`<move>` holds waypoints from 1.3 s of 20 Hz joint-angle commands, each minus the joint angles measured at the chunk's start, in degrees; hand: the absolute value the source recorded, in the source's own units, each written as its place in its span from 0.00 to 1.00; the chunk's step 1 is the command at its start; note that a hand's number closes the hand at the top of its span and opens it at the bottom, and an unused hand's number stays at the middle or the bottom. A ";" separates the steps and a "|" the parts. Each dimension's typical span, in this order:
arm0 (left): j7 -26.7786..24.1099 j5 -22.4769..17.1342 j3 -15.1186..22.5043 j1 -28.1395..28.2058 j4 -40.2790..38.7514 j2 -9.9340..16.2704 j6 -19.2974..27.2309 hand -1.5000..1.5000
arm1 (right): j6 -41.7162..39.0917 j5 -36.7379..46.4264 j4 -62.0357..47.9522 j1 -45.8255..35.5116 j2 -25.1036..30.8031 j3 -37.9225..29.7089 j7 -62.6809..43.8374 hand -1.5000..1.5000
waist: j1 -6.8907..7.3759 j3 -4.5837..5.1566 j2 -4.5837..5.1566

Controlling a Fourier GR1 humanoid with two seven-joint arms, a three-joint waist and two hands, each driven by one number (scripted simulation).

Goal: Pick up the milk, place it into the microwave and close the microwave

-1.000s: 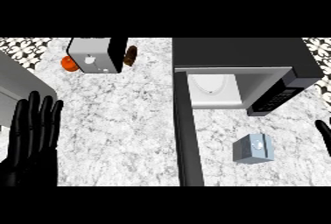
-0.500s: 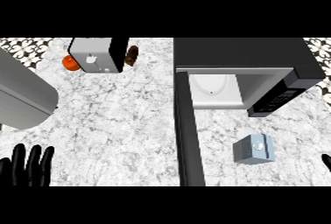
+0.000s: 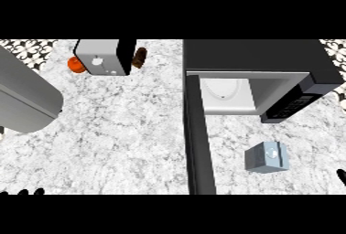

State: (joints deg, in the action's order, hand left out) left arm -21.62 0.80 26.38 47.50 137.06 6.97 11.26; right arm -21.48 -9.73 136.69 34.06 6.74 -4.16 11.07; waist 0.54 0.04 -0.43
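Note:
The milk (image 3: 266, 156), a small blue-grey carton, stands on the marble counter (image 3: 121, 132) in front of the microwave (image 3: 260, 61). The black microwave is open. Its door (image 3: 198, 137) swings out toward me and shows edge-on, left of the carton. Inside, the white cavity (image 3: 226, 93) holds a round plate. My left hand (image 3: 21, 192) shows only as black fingertips pointing up at the lower left edge, far from the milk. Just a black sliver of my right hand (image 3: 342, 176) shows at the right edge, right of the carton and apart from it.
A grey object fills the left side. At the back left stands a white and black toaster-like box (image 3: 101, 57), with an orange thing (image 3: 76, 65) to its left and a brown thing (image 3: 140, 57) to its right.
My left hand has sunk to the lower edge and no longer covers the grey object at the left. My right hand has slipped lower along the right edge. The milk has not moved.

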 commanded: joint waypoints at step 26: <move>-26.16 -10.65 -5.46 23.04 -0.24 10.82 -8.39 0.00 | 8.96 21.40 -31.34 -20.92 -3.07 -3.44 9.17 0.00 | 0.24 -0.06 0.33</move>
State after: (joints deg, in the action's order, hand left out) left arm -47.29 -8.69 21.71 69.30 135.00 16.79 3.45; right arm -13.91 11.59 107.37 16.52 3.25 -5.54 21.70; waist 0.96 -0.04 -0.12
